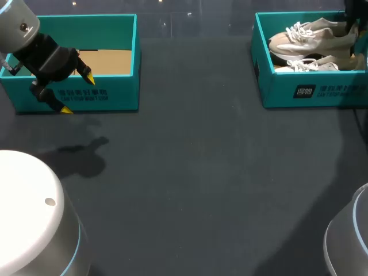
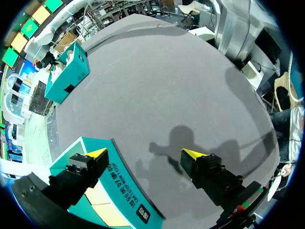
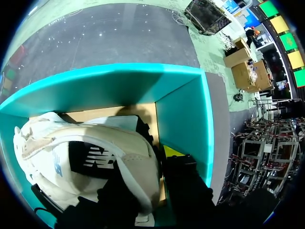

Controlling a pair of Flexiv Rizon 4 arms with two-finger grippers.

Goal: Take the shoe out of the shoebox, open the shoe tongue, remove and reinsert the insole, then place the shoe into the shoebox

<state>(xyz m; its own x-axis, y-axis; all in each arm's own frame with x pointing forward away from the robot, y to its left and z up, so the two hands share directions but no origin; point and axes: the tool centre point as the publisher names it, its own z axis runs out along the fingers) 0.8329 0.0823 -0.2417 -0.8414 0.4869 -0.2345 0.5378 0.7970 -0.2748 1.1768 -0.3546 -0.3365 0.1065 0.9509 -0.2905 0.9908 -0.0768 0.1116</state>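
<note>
A teal shoebox [image 1: 305, 86] stands at the table's far right with two beige-and-white shoes in it, the far shoe [image 1: 313, 35] and the near shoe [image 1: 310, 65]. My right arm [image 1: 352, 16] comes down over the box's far right corner. In the right wrist view my right gripper [image 3: 150, 164] is shut on the heel of the far shoe [image 3: 90, 152]. One finger is inside the shoe, and the other finger [image 3: 172, 152] stands between the heel and the box wall [image 3: 183, 119]. My left gripper [image 1: 76, 93] [image 2: 145, 153] hangs open and empty by the front wall of another teal box.
That second teal box [image 1: 115, 95] [image 2: 119, 191] sits at the far left, open, with only bare cardboard inside. The dark tabletop [image 1: 195, 172] stretches between the two boxes. In the left wrist view the shoebox [image 2: 71, 74] lies far ahead across the table.
</note>
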